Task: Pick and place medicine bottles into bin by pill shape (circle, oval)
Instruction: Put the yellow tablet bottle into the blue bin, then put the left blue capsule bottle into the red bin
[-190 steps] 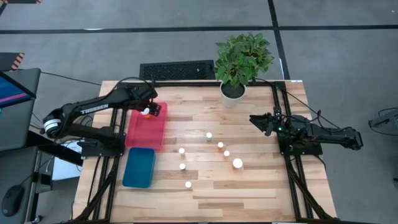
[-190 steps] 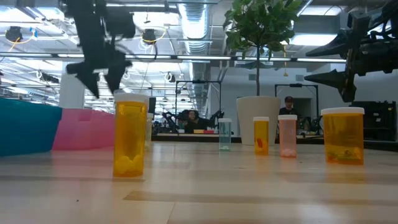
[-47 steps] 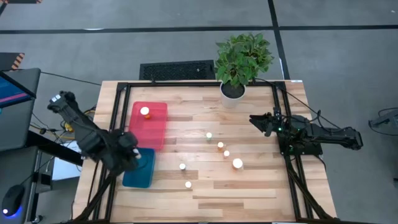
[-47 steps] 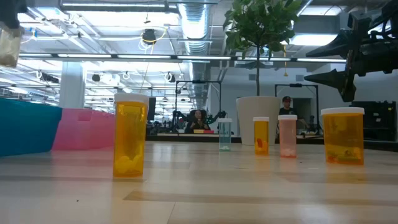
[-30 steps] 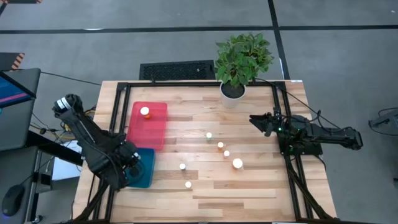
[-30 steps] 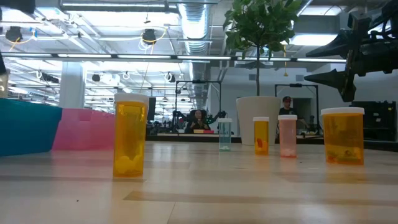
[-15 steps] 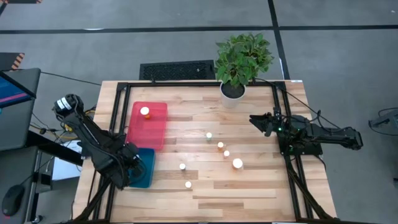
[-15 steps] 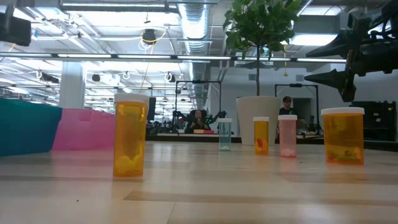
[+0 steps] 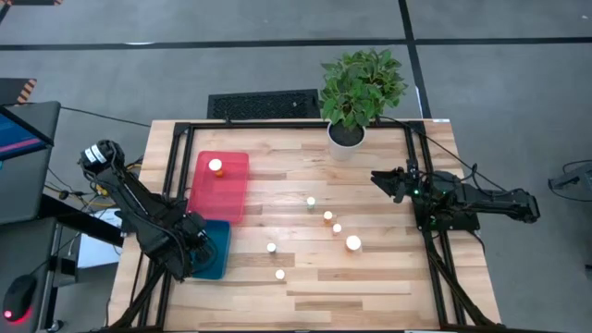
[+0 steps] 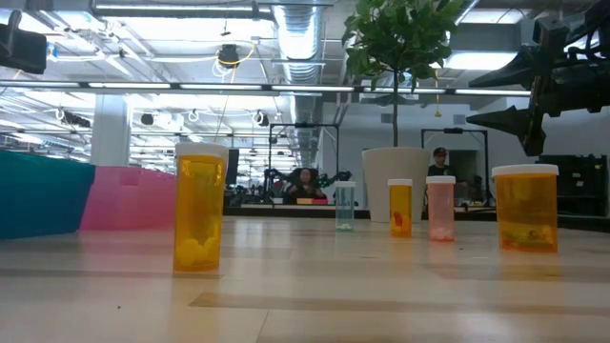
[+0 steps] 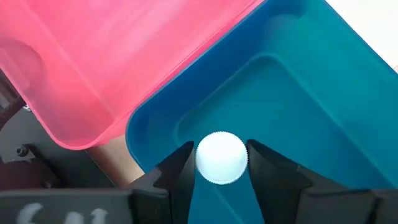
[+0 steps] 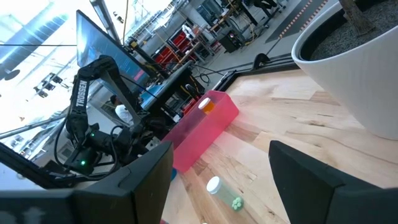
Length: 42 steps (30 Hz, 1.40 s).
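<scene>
While the left gripper (image 11: 221,163) hangs over the teal bin (image 11: 323,118), its fingers (image 11: 177,168) sit against the white cap of a medicine bottle (image 11: 221,157) inside it; whether they clamp it is unclear. The pink bin (image 9: 219,185) beside it holds one orange bottle (image 9: 215,166). Six bottles (image 9: 326,228) stand on the table (image 9: 370,277). The right gripper (image 9: 377,178) waits spread open near the plant pot (image 9: 347,139).
</scene>
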Available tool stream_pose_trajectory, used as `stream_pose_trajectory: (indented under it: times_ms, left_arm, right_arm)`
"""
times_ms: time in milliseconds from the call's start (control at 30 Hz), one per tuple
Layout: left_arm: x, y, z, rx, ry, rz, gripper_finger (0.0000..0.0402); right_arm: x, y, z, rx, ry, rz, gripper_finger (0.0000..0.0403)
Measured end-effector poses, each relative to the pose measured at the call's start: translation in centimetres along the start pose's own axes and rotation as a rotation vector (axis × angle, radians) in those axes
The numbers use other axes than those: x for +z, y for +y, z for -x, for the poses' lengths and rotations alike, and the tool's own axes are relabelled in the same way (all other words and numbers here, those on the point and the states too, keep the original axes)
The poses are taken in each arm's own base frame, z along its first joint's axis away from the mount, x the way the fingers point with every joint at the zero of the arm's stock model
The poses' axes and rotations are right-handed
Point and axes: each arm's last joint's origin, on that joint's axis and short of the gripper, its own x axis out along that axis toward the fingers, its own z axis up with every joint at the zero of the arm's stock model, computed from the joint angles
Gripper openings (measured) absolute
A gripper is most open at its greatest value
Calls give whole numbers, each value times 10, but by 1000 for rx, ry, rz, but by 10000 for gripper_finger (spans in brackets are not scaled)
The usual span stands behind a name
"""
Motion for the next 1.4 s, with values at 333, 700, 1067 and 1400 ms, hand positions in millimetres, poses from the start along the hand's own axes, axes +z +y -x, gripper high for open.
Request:
stream_pose_trajectory:
  times_ms: [333,700,1067,1400]
  left_arm:
    - [0,-1,1,-14,19,22,234]
    - [12,-10,33,-46,16,10,261]
    - [52,-31,93,-230,-167,-38,261]
    - [119,-55,88,-341,-329,-135,261]
  right_arm:
    - [0,0,0,0,0,0,276]
    - [0,0,0,0,0,8,276]
    - [0,0,0,0,0,8,276]
    - [0,0,0,0,1,8,276]
